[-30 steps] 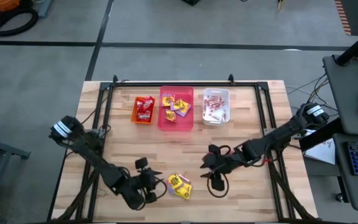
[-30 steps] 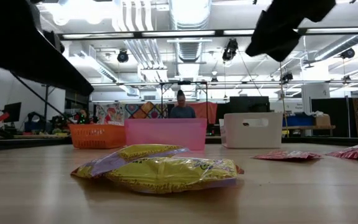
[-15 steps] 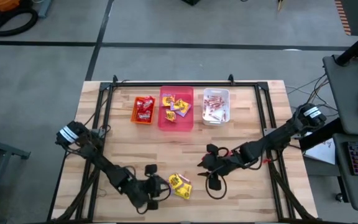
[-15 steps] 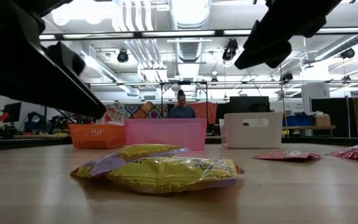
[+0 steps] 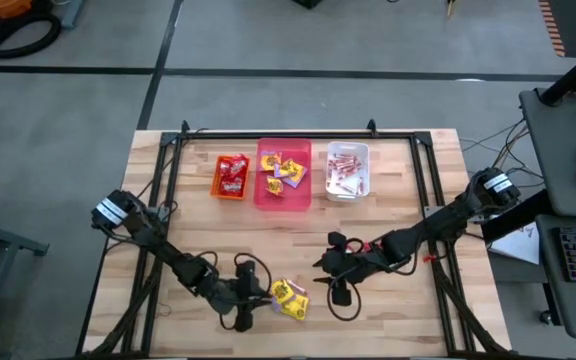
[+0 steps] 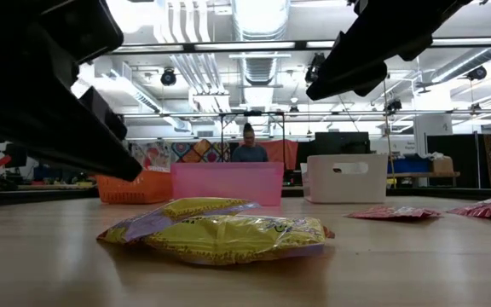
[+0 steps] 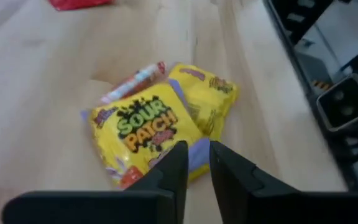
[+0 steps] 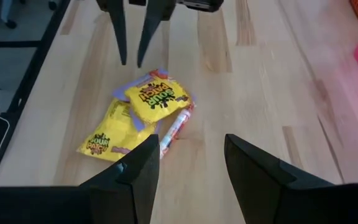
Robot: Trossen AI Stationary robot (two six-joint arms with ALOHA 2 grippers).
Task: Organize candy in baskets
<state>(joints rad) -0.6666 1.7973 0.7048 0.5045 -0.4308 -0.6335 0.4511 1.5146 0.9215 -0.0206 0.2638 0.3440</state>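
Left gripper (image 7: 194,163), fingers nearly together, empty, hovers at yellow Sour Patch packets (image 7: 145,127); right gripper (image 8: 188,163) waits apart. Next: pinch one, carry to pink basket (image 5: 284,196).

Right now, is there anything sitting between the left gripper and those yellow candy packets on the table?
Nothing visible. The left gripper hovers right at the edge of the yellow packets, fingers narrowly apart. A red-and-white stick lies on the packets' far side.

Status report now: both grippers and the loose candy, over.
Left gripper nearly shut, empty, at the yellow packets. Right gripper open, empty, hovering nearby. Wrapped stick beside packets. Nothing blocking.
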